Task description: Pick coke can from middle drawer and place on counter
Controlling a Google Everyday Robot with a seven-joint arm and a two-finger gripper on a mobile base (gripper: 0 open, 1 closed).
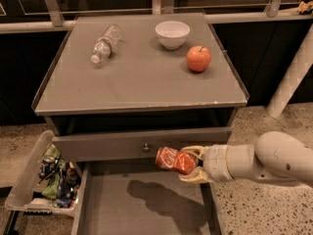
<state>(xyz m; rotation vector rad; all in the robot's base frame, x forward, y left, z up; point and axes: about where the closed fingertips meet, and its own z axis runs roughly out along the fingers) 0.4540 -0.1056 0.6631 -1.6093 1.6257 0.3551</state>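
Note:
The coke can (175,160) is red with white lettering and lies sideways in my gripper (191,163), which is shut on it. My white arm reaches in from the right. The can hangs above the open middle drawer (142,207), level with the grey drawer front (139,144) above it, and throws a shadow on the drawer's bare grey floor. The counter (139,75) is the flat grey cabinet top behind and above the can.
On the counter lie a clear plastic bottle (105,43), a white bowl (172,34) and a red-orange apple (198,58). A clear bin of colourful packets (44,177) hangs at the drawer's left. A white post (292,75) stands at the right.

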